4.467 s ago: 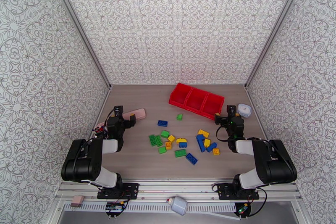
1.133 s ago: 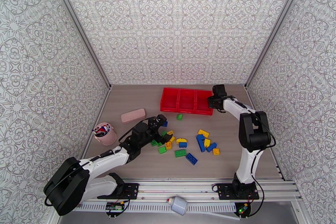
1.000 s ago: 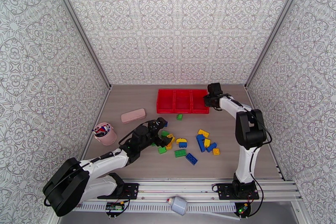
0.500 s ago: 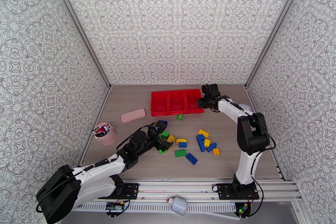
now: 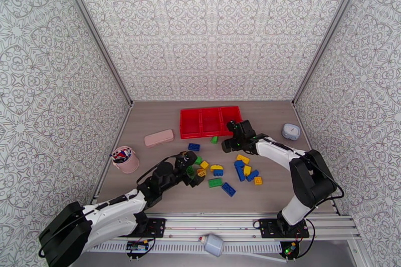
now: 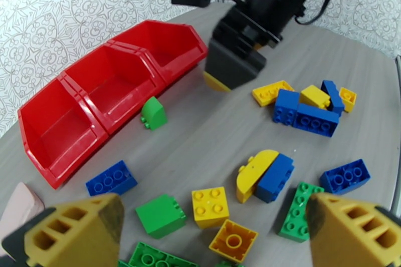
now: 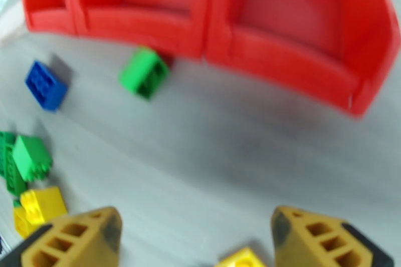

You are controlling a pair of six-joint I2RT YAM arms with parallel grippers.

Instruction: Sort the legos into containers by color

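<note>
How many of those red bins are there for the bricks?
3, joined in one row far across the table: left bin, middle bin, right bin. All three look empty; none seems hidden.

Blur softens the right wrist view: the small green plastic brick [image 7: 144,72] near the three joined red plastic bins [image 7: 283,68] has no countable studs (just a smudge). A yellow plastic brick [image 7: 241,259] is cut by its bottom edge. The left wrist view crops a pale pink case [image 6: 17,207].
</note>
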